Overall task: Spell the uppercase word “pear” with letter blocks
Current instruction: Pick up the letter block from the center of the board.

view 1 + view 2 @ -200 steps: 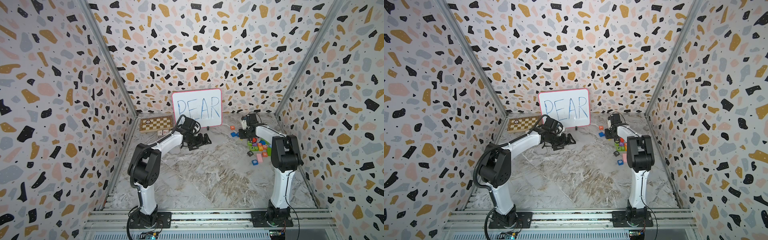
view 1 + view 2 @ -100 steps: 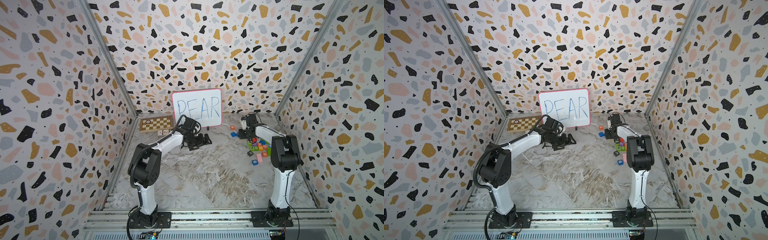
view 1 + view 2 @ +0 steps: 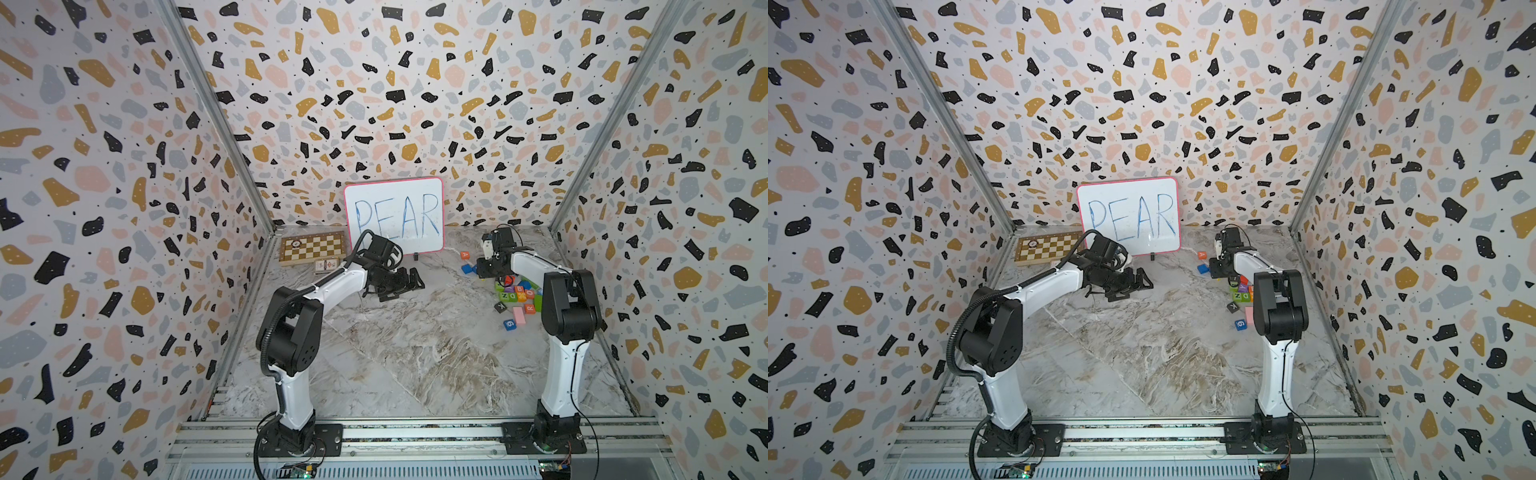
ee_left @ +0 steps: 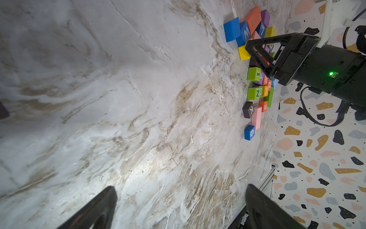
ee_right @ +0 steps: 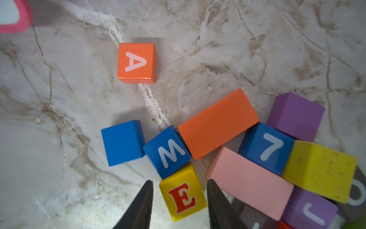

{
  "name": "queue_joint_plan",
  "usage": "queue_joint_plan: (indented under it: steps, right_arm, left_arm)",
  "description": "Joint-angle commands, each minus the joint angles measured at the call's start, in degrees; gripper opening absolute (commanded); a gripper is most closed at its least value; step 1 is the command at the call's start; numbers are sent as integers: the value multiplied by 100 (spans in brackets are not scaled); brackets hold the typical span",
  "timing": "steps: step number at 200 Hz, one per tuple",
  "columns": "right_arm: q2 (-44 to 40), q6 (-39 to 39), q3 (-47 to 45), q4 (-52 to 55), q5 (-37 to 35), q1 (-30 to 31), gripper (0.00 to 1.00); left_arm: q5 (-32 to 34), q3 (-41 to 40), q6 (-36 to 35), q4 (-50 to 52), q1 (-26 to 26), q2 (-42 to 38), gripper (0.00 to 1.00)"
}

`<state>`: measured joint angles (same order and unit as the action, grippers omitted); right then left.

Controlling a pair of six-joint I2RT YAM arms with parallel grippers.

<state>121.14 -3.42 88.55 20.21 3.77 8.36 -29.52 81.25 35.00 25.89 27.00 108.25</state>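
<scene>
- The right gripper (image 5: 180, 180) straddles the yellow E block (image 5: 183, 198), jaws open, with a slight gap on one side.
- The block sits at the pile's fringe toward the counter's (image 5: 59, 99) far right corner, touching a blue M block (image 5: 168, 152).
- Likely light, rigid and smooth-painted; pinch its free flat sides.
- The left gripper (image 4: 180, 187) hangs with jaws wide and empty.

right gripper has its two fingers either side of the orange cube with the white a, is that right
Not quite. The right gripper has its two fingers either side of the yellow cube with the red E, not the orange cube with the white A, which lies apart from them. The right wrist view shows it.
</scene>
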Motion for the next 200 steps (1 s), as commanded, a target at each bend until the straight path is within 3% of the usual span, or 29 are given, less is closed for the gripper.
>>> queue_joint_plan:
  steps: [1,140,200]
  right_arm:
    - [15,26,-6,34,79,6,46]
    - [49,18,-59,15,107,8,45]
    - [215,4,-22,67,-112,8,39]
  left_arm:
    - [-16,-69,25,-36,42,-65,100]
    - [-10,-98,64,-58,94,-87,100]
    - [0,-90,77,-58,103,-73,100]
